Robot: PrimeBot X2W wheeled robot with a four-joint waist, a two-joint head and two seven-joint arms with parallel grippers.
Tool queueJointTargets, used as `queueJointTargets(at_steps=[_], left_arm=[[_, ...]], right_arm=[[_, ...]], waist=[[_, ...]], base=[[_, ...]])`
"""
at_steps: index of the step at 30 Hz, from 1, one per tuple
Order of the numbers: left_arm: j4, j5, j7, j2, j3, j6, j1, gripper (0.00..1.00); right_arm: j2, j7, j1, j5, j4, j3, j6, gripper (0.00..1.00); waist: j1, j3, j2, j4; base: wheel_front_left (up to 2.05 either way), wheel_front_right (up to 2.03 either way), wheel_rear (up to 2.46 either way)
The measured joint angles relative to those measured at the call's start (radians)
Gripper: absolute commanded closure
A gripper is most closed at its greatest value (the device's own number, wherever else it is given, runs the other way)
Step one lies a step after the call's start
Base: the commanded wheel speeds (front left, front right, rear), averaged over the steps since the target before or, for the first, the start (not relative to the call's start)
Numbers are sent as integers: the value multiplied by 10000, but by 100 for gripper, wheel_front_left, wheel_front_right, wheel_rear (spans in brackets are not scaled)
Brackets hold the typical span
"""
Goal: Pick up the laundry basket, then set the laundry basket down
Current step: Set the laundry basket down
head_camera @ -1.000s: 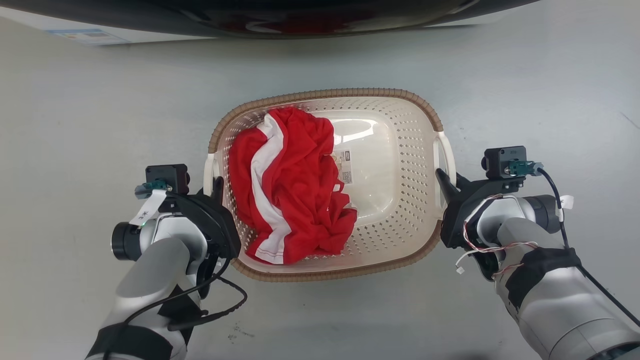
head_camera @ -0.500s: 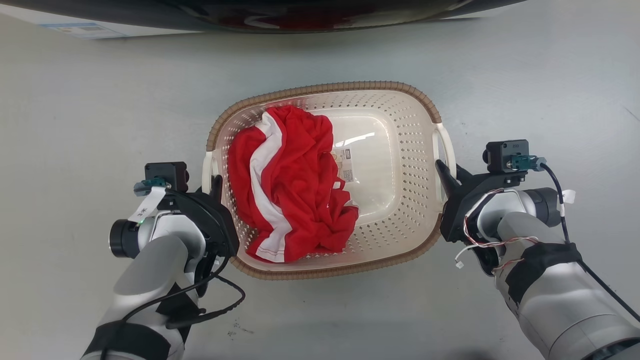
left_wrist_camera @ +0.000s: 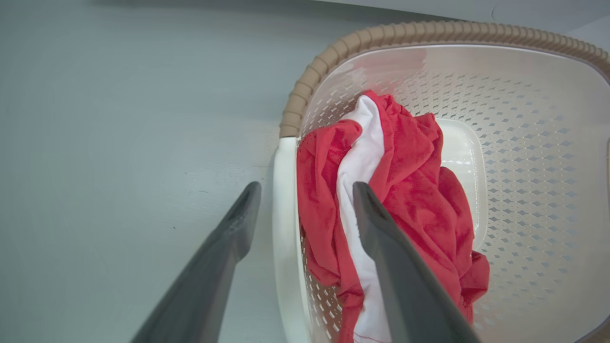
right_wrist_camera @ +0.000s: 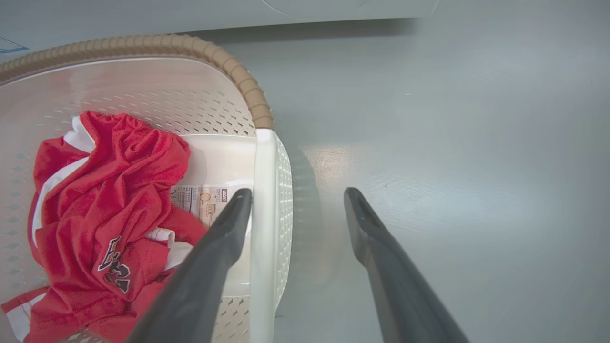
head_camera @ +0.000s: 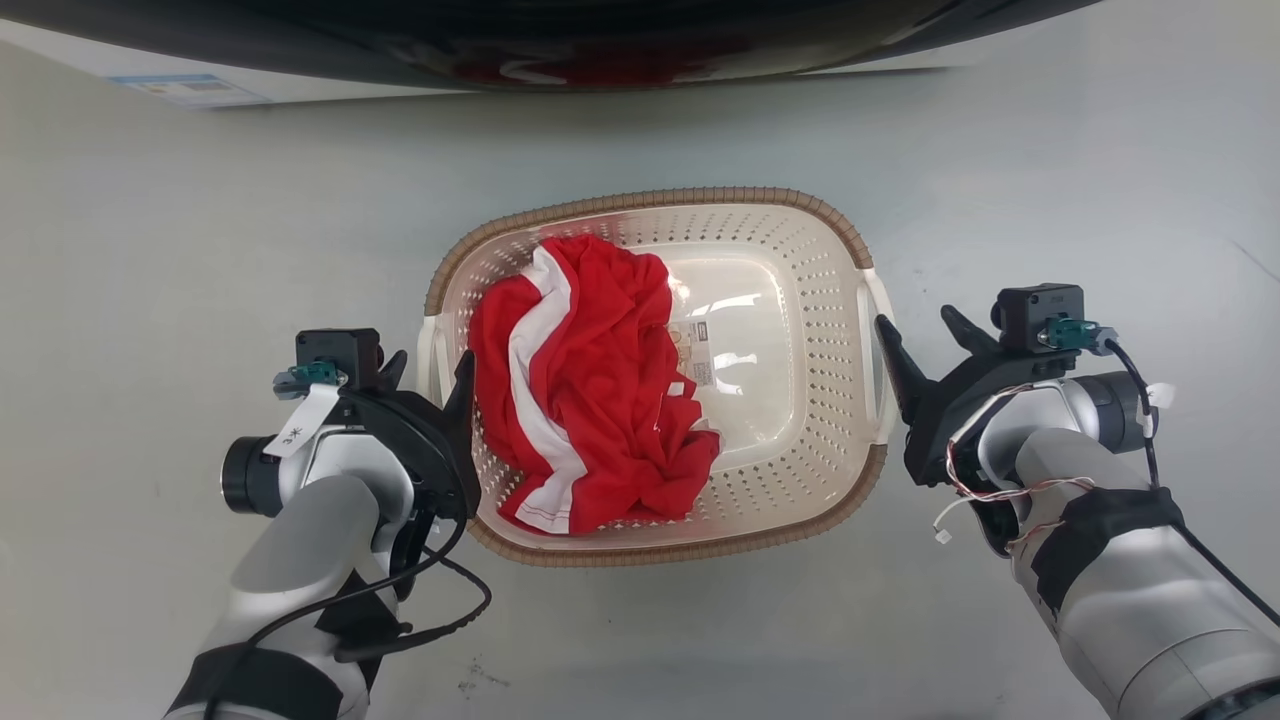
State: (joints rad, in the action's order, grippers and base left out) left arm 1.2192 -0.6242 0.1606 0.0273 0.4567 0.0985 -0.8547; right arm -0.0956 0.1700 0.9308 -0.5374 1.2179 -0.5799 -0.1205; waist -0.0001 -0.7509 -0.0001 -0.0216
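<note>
on the pale grey floor (head_camera: 200,250) rests the cream-white perforated plastic laundry basket (head_camera: 650,195) with brown woven-look rim. left gripper (head_camera: 430,365) and right gripper (head_camera: 916,320) gape open astride its left and right handles (left_wrist_camera: 285,214), holding nothing; lift ahead or finished, unclear.

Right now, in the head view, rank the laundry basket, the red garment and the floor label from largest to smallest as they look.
1. laundry basket
2. red garment, covering roughly half the basket's floor
3. label, clearly smallest
All three sit at a similar distance from the camera, so the order is safe.
</note>
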Motion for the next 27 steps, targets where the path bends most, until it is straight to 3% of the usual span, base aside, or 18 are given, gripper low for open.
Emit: queueJointTargets(at_steps=[27], left_arm=[[-499, -44, 882, 123, 102, 251, 1521, 0]], right_arm=[[-128, 790, -2073, -380, -796, 416, -27, 0]], waist=[[-1, 2978, 0, 190]], base=[[0, 0, 0]])
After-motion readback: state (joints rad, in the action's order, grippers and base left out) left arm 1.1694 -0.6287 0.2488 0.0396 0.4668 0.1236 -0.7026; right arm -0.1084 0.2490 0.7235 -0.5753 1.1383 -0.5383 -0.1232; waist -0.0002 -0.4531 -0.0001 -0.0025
